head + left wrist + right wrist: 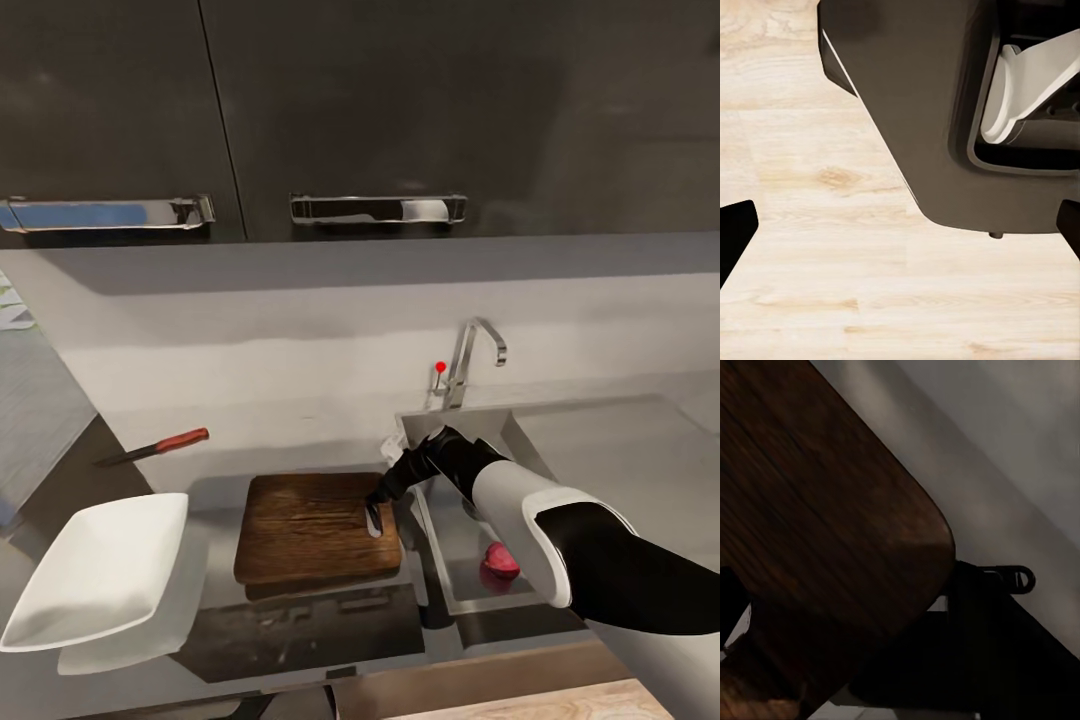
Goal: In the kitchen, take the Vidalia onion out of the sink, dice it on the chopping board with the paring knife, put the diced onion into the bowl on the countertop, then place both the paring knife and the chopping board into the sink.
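We see the smooth grey counter (250,420), the steel sink (462,590) holding the pink onion (499,561), the white square bowl (100,570), the dark grained chopping board (310,525); our right tool (375,515) reaches down onto its edge, grip unclear; the paring knife (155,447) lies behind.

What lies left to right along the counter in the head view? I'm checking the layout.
Bowl → knife → board → right gripper → tap → onion.
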`<state>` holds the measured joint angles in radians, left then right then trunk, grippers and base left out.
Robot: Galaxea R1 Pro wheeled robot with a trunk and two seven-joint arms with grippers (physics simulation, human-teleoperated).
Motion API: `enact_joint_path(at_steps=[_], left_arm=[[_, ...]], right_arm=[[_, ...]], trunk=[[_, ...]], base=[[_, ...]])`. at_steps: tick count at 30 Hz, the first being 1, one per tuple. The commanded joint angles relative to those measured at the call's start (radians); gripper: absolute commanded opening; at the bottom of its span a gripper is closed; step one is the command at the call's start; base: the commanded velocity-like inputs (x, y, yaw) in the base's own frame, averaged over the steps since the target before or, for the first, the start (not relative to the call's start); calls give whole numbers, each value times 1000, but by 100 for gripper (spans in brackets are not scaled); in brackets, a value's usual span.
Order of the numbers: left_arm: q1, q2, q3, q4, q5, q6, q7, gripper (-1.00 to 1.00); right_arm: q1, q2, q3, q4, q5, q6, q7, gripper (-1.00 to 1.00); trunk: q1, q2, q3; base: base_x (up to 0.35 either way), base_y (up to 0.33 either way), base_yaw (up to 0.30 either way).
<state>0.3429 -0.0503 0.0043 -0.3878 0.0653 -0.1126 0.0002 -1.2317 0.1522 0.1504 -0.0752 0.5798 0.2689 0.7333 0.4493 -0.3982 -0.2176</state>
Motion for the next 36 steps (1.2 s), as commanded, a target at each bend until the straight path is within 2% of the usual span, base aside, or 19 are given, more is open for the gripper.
enact_joint_path(at_steps=[1,19,36], left_arm=[[1,0,0,-2,7,-1,0,100],[1,0,0,-2,7,-1,0,100],[1,0,0,7,7,-1,0,100]], right_arm=[[0,-1,15,-1,-5,8,3,100],[0,0,15,-1,-5,6,5,100],[0,0,15,-1,-5,6,6,100]], trunk=[[1,-2,-2],[1,-2,-2],[1,-2,24]], base=[[0,0,0],[0,0,0],[0,0,0]])
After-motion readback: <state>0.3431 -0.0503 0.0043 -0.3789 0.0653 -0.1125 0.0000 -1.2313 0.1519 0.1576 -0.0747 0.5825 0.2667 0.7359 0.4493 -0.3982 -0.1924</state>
